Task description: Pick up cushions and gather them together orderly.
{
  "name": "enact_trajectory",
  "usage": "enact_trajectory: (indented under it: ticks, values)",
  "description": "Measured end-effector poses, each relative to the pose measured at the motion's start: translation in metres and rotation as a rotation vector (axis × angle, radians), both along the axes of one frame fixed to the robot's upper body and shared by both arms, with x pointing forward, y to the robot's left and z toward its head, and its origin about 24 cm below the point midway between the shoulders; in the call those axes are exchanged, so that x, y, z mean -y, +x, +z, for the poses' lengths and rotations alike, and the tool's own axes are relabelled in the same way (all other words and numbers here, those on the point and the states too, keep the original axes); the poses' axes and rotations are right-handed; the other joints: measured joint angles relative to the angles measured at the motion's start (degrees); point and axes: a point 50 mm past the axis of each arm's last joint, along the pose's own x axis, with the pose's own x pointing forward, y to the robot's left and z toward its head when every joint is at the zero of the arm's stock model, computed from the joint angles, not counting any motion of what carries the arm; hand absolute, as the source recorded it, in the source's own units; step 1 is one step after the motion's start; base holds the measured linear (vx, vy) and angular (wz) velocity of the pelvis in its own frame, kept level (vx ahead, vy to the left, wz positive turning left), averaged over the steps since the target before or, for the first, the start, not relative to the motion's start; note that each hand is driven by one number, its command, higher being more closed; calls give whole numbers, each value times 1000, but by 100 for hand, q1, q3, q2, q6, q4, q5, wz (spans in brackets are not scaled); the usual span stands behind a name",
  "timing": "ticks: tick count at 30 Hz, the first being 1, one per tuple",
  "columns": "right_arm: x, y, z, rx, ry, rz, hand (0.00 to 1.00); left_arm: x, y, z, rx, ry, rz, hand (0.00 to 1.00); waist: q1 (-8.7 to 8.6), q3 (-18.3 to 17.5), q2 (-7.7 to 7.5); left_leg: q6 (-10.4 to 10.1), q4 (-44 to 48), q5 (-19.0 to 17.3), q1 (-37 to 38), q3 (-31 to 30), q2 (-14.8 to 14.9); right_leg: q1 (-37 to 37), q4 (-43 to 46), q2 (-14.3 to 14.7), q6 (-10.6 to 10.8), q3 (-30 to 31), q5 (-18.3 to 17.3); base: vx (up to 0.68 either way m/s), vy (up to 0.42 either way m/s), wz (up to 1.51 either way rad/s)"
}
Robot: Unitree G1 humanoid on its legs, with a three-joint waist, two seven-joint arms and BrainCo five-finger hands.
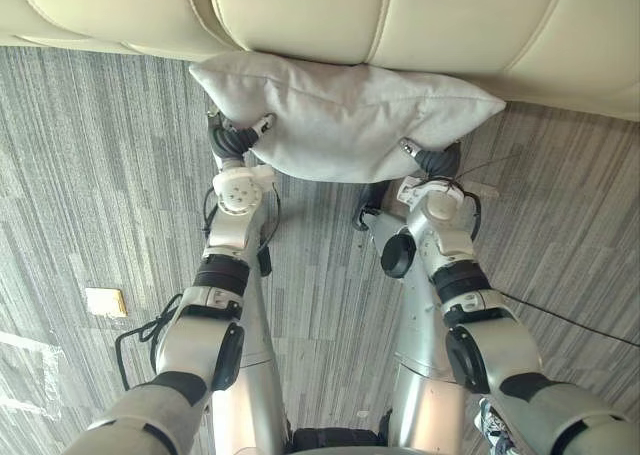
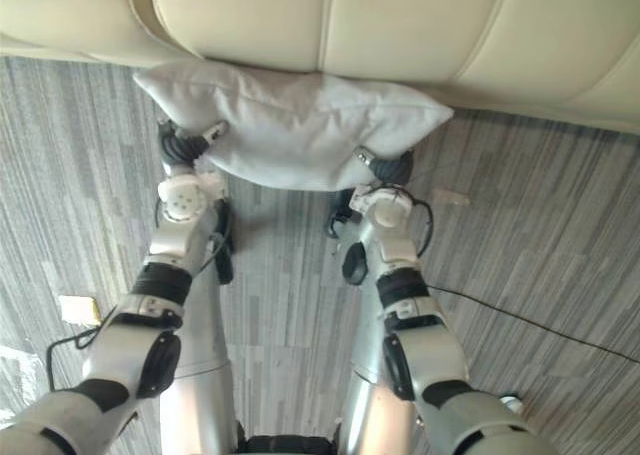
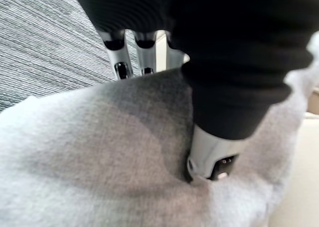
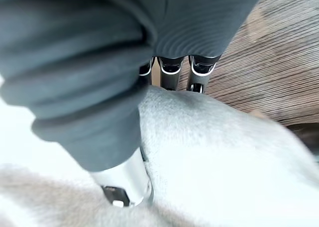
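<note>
Pinching grey cushion [image 1: 350, 120] — left robot hand [image 1: 232, 140], right robot hand [image 1: 437, 161] — by sofa [image 1: 300, 15].

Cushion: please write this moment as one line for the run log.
object: pale grey cushion | left hand: closing on cushion | right hand: closing on cushion | place: held over floor, far edge at sofa front

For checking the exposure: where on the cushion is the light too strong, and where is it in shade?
Right wrist view: cushion glares white beside the right hand; left wrist view: shaded grey near the left hand, brighter at its edges; eye views: evenly lit.
</note>
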Motion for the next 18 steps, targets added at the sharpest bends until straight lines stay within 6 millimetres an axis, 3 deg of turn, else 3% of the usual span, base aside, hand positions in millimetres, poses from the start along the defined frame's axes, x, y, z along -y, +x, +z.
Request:
enact_trajectory:
  ticks: [4,10,12,14,16,18]
  values:
    - [-3,-9,-10,1,-14,21,100,7,-5,-6,0,3,-27,100,-17,-4,2,-41,-194,72,401,-100,-21,486,-182,5,-140,-130,85,-3,-9,8]
    - [2,-48,-28,89,35,41,100,23,-37,-39,25,-37,-100,100,35,-67,-1,106,-1279,271,2028,97,-94,2024,-1105,31,-75,-153,116,-10,-6,8]
    - [8,-66,-45,80,55,26,100,28,-50,-55,1,-37,-128,100,18,-341,3,222,-1670,351,2459,137,-133,2446,-1429,15,-10,-210,156,61,15,9]
    - [13,-84,-58,69,70,10,100,35,-65,-67,-9,-61,-160,100,14,-405,5,147,-2012,409,3200,201,-140,3133,-1650,4,-16,-244,165,107,16,8]
    - [17,-104,-71,47,48,-1,100,39,-83,-82,-34,-88,-183,100,28,-867,4,150,-2335,416,3581,244,-162,3498,-1906,3,-5,-278,151,106,20,8]
    - [19,-120,-78,35,9,6,100,37,-98,-93,-53,-98,-197,100,39,-1080,6,125,-2634,474,4101,314,-178,3976,-2112,-1,7,-308,144,166,22,7]
